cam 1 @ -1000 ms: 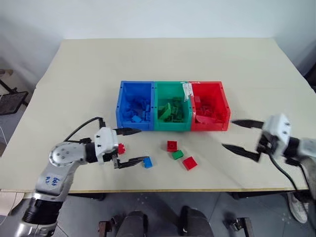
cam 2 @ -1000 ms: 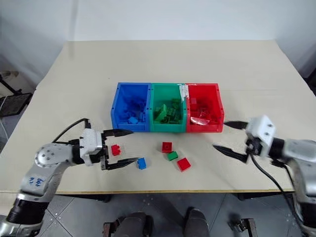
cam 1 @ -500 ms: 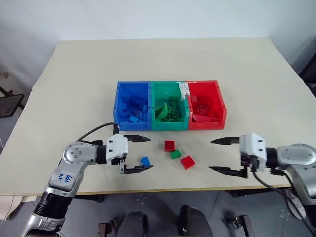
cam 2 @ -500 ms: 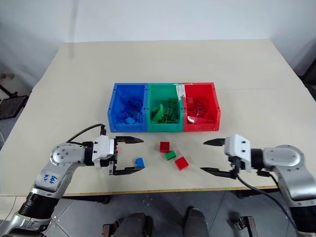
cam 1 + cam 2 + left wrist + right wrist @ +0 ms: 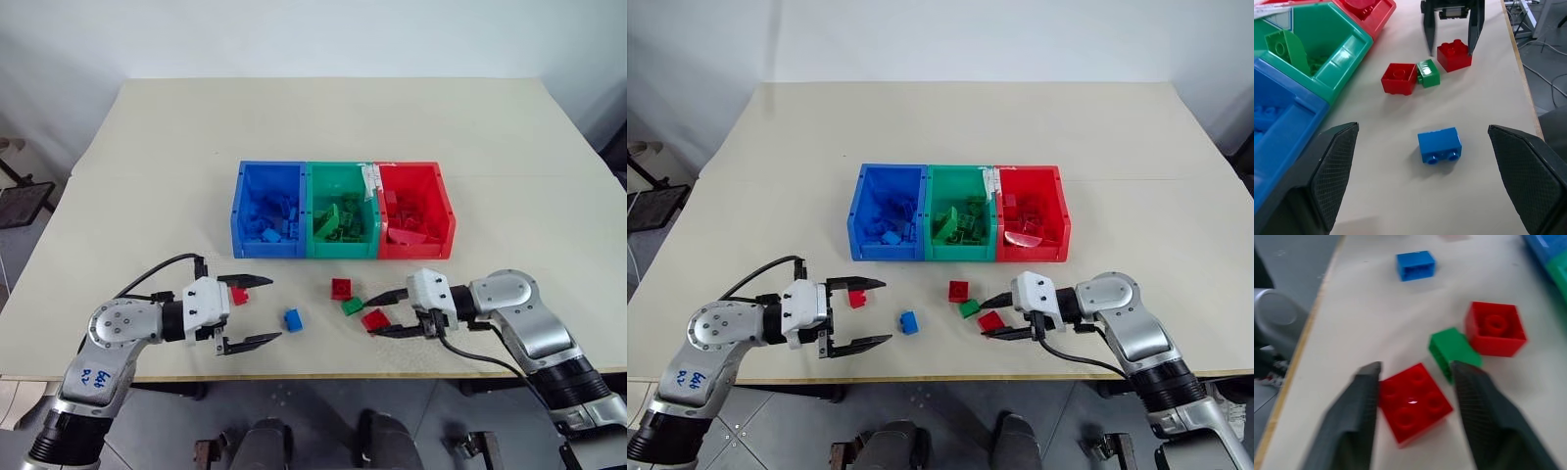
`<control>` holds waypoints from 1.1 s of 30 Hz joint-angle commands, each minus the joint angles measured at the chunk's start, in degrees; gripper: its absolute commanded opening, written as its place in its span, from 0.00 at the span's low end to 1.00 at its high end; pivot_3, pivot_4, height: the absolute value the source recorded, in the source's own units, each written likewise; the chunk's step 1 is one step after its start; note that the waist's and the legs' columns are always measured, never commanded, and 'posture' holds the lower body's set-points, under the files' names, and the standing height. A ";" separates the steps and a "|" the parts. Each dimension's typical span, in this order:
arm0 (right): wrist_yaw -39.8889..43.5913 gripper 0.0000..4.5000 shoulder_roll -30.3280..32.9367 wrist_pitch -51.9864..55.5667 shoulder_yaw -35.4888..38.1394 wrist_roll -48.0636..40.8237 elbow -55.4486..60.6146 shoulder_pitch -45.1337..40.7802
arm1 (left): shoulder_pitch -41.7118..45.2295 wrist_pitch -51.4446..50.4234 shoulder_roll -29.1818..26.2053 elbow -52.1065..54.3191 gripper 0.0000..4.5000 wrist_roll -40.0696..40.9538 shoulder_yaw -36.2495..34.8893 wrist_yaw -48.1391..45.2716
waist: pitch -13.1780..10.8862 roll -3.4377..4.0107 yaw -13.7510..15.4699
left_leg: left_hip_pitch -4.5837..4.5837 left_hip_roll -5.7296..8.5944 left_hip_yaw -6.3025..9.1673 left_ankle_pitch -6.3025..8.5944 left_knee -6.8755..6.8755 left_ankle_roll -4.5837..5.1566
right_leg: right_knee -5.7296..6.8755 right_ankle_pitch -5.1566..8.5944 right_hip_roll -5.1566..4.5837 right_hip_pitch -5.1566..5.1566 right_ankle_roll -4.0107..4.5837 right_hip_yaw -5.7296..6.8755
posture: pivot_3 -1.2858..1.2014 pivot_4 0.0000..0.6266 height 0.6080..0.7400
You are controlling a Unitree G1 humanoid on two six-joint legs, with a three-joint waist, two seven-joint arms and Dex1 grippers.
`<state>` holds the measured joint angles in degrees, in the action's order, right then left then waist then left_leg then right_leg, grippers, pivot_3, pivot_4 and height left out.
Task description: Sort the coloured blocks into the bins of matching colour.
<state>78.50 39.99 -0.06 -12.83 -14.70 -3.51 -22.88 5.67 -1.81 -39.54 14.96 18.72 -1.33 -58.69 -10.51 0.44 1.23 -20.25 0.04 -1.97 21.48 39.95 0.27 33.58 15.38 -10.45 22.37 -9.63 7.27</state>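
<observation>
Beige table (image 5: pixel 323 127): your bins (image 5: pixel 342 211) hold most blocks — five lie loose. Right gripper (image 5: pixel 383 313) is closing around, not yet gripping, a red block (image 5: pixel 374 319); left gripper (image 5: pixel 251 311) gapes empty.

Five loose blocks, three red (image 5: pixel 374 319), one green (image 5: pixel 352 305), one blue (image 5: pixel 292 319), lie before the part-filled blue, green, red bins (image 5: pixel 341 250).

— Any writing you can read from there?
— Blue handwritten marks on my left arm's grey shoulder housing (image 5: pixel 93 375). I can't make them out. The white tag (image 5: pixel 371 181) on the bins' (image 5: pixel 341 253) rim is unreadable.
</observation>
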 commanded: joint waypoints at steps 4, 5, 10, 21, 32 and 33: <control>-0.06 0.21 -0.26 0.25 0.14 0.50 -1.44 -0.10 | 0.21 0.29 -0.33 1.61 1.00 0.15 -0.68 0.97 | 0.00 0.00 -0.05 | 0.01 -0.01 0.00 0.01 0.00 -0.01 | 0.04 0.00 0.00 0.01 0.00 0.00 | 0.52 0.24 1.00; -0.17 0.21 -0.22 0.00 0.28 0.55 -1.41 -0.05 | 0.24 0.33 -0.34 1.60 1.00 0.15 -0.66 0.97 | 0.00 0.00 -0.04 | 0.01 -0.01 0.00 0.01 0.01 -0.01 | 0.03 0.00 0.00 0.01 0.00 0.00 | 0.52 0.24 1.00; -2.05 0.21 -0.90 3.76 3.09 -2.87 0.15 -1.14 | 0.70 0.90 -0.25 0.82 1.00 -0.05 -0.46 0.76 | 0.00 0.00 -0.03 | 0.00 -0.01 -0.01 0.01 0.01 -0.01 | 0.04 0.00 0.00 0.03 0.00 -0.01 | 0.52 0.24 1.00; -4.83 0.21 -0.60 10.09 8.11 -7.76 3.73 -2.45 | 1.36 0.50 0.24 0.62 1.00 0.25 -0.97 1.48 | -0.02 0.02 -0.01 | -0.05 -0.01 -0.01 0.03 -0.01 -0.01 | 0.04 0.00 0.00 0.08 0.00 0.01 | 0.52 0.24 1.00; -18.86 0.21 0.47 20.32 20.44 -10.60 -5.72 -17.15 | 1.74 -5.79 5.81 2.46 1.00 5.94 -5.08 9.51 | -0.02 0.03 -0.16 | -0.06 -0.01 -0.01 0.03 -0.01 -0.01 | 0.09 0.00 0.00 0.11 0.00 -0.01 | 0.52 0.24 1.00; -19.39 0.21 0.18 19.90 19.61 -9.36 -7.55 -18.67 | 1.81 -6.03 5.94 2.64 1.00 6.07 -4.98 9.62 | -0.02 0.03 -0.22 | -0.06 -0.01 -0.02 0.03 -0.03 -0.01 | 0.08 0.00 0.00 0.13 0.00 -0.01 | 0.52 0.24 1.00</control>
<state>60.52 40.60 20.72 6.99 -25.38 -9.33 -40.23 7.10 -7.64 -33.79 15.23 23.38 -5.28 -49.64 -10.53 0.47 1.01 -20.30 0.02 -1.98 21.51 39.91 0.25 33.67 15.37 -10.45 22.51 -9.62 7.27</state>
